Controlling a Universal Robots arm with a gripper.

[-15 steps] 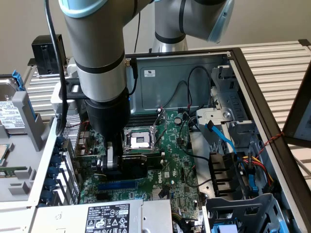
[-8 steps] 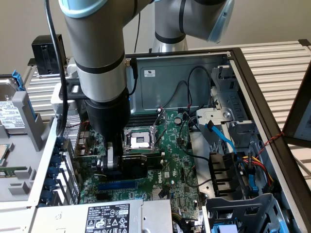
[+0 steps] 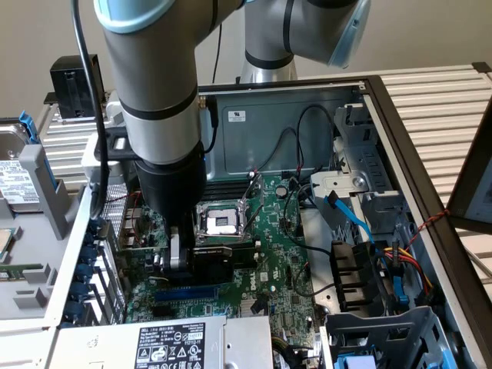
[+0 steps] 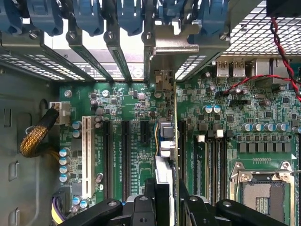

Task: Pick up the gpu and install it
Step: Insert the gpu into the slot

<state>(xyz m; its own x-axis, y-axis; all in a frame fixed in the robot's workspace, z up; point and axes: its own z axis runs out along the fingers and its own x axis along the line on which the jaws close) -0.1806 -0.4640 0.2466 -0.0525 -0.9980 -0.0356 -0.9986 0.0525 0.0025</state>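
Over the open computer case the arm reached straight down from above, its grey forearm and black wrist nearly upright, with the pincer low over the green motherboard. The pincer was pinching the gpu, its fingers closed on either side of the card. In the exterior view the gpu's black shroud sat just below the CPU socket, jutting from the pincer toward that view's right. The wrist view caught the gpu edge-on, standing upright on the board among the long black expansion slots, with the pincer astride its middle. At one end its silver bracket met the case's rear slot openings. Whether the card was fully seated could not be told.
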